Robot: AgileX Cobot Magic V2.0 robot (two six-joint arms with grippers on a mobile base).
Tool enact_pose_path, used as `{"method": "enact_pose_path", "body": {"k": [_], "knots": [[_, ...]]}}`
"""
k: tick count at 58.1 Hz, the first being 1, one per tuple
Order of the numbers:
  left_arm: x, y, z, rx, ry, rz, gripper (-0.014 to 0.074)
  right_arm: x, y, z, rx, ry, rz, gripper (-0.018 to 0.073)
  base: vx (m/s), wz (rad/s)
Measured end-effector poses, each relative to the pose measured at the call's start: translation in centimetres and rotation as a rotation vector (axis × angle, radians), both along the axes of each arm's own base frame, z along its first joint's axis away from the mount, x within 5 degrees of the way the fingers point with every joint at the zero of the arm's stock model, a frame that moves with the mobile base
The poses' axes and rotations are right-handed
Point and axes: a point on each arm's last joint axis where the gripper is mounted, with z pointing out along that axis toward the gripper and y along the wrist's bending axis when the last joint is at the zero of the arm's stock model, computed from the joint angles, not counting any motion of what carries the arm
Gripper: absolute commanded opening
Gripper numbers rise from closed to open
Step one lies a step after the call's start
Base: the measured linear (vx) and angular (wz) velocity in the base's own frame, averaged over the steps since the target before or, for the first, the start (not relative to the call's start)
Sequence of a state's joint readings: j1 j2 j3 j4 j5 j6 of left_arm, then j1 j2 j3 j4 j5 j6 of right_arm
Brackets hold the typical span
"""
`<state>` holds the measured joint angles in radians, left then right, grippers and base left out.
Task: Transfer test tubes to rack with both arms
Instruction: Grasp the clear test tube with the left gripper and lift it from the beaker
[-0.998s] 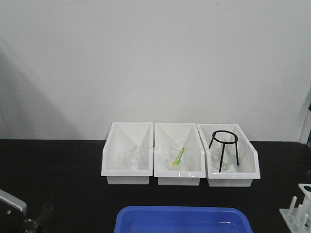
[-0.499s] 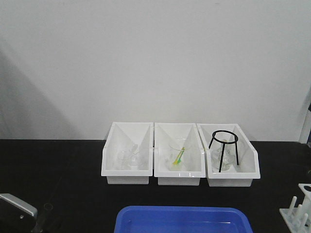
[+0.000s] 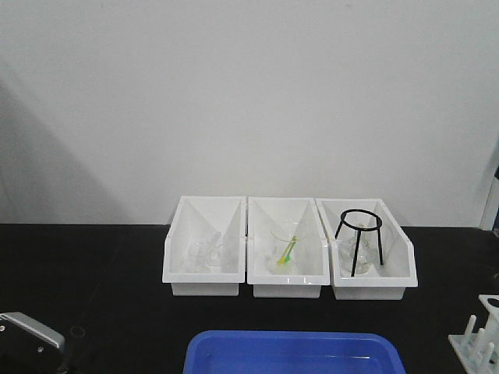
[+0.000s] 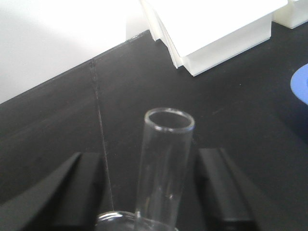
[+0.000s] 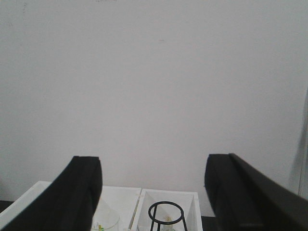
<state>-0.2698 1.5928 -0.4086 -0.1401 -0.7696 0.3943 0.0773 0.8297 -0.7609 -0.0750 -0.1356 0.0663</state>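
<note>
A clear glass test tube (image 4: 166, 163) stands upright between my left gripper's fingers, its open rim up. There is a gap on each side of it, and a beaker rim (image 4: 115, 219) shows at its base. My left gripper (image 4: 154, 187) is open around the tube without touching it. In the front view its silver plate (image 3: 27, 333) sits at the bottom left, with the tube's rim (image 3: 76, 333) beside it. The white rack (image 3: 475, 340) stands at the bottom right edge. My right gripper (image 5: 154, 192) is open and empty, raised and facing the wall; it is out of the front view.
Three white bins (image 3: 204, 276) stand in a row at the back. The middle bin holds a beaker with a yellow-green dropper (image 3: 287, 251). The right bin holds a black tripod ring (image 3: 359, 238). A blue tub (image 3: 292, 352) sits at the front centre.
My left gripper's plate has shifted slightly down and to the right at the bottom left of the front view. The tube's rim has stayed in place.
</note>
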Motion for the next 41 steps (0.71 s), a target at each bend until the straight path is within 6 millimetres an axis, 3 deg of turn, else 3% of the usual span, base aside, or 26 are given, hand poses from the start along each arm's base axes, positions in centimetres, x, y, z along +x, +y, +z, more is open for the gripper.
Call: {"method": "enact_pose_path", "body": {"k": [16,32,41], "knots": [[0.0,0.0,0.1,0.002,-0.007,-0.001,-0.0025,0.0,0.0,-0.2,-0.002,0.024,-0.002,0.0501,0.0,0.0],[0.0,0.0,0.4,-0.003,-0.029,0.0,-0.0022,0.0,0.0,-0.2,-0.002,0.025,-0.002,0.0501,0.0,0.0],[-0.4,0.1,2.4,-0.037,-0.09,0.006,-0.0022,0.0,0.0,-0.2,-0.002,0.027,-0.002,0.0501,0.0,0.0]]}}
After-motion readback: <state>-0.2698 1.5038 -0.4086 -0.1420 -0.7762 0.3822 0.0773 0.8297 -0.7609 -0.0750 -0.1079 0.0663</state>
